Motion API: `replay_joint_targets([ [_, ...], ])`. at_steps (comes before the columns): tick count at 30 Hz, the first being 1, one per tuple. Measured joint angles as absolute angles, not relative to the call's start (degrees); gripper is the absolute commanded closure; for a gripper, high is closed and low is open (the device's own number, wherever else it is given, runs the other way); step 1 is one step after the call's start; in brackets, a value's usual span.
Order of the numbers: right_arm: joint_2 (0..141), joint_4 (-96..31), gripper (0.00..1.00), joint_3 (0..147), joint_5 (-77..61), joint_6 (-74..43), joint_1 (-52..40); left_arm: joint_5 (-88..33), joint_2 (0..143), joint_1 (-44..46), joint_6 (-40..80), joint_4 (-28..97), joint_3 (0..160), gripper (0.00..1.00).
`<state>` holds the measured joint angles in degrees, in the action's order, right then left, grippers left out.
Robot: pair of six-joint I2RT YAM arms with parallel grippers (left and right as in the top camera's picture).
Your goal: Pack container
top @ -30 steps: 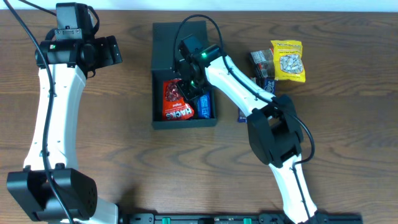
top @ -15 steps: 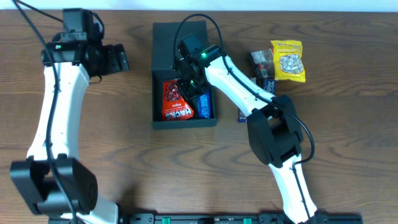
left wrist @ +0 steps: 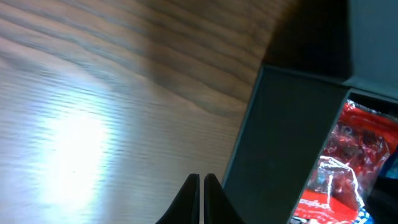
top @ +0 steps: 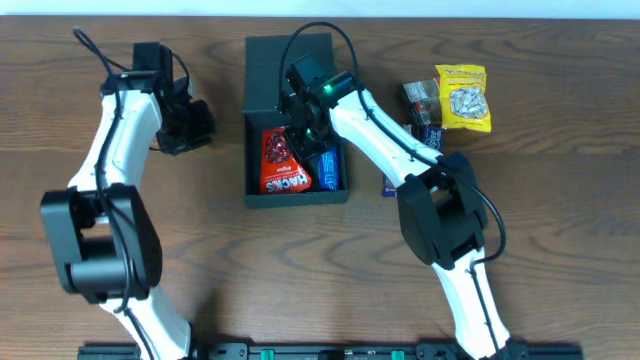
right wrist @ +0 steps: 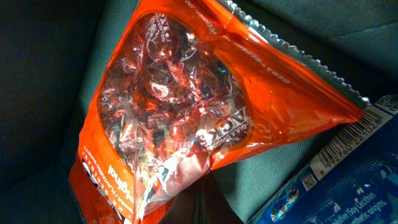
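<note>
Overhead: container (top: 270, 75) sits at the bench's (top: 200, 260) far middle, its flap lid open and lying back on the far side. Inside it, a red packet (top: 283, 162) lies on the left and a blue packet (top: 328, 170) on the right, touching. The right hand (top: 302, 132) reaches into the container over the red packet's top. Its fingers are hidden under the wrist body, so its opening is unreadable here. The left hand (top: 192, 125) is off to the container's left, over bare bench and apart from the box, fingers too dark to read. A yellow packet (top: 462, 97) and a few small packets (top: 420, 105) lie to the right of the box, partly covered by the right arm.

Left wrist: blurry. The left hand (left wrist: 201, 182) has its fingers pressed together with only a slit between, holding nothing. The container wall (left wrist: 280, 143) is just beside it, and the red packet (left wrist: 348, 155) is cut off at the frame edge.

Right wrist: the red packet (right wrist: 186, 106) fills the view on the container floor (right wrist: 37, 74), with the blue packet (right wrist: 336, 180) cut off at lower right. The right hand (right wrist: 200, 204) is a dark blur at the bottom edge against the packet. Cannot tell if it is closed or gripping the film.
</note>
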<state>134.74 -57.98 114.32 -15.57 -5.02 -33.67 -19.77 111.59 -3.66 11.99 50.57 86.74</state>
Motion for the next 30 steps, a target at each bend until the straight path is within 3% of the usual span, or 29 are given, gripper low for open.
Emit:
replay_joint_targets([
  [12,135.6,-57.4,0.99,114.3,-16.0,-5.5,-33.7,-29.7,116.7,-3.5,12.3,48.7,86.7,0.94],
  [30,137.5,-53.6,0.99,114.3,-23.4,-6.7,-35.1,-31.7,116.7,-0.3,13.5,47.7,86.7,0.94],
])
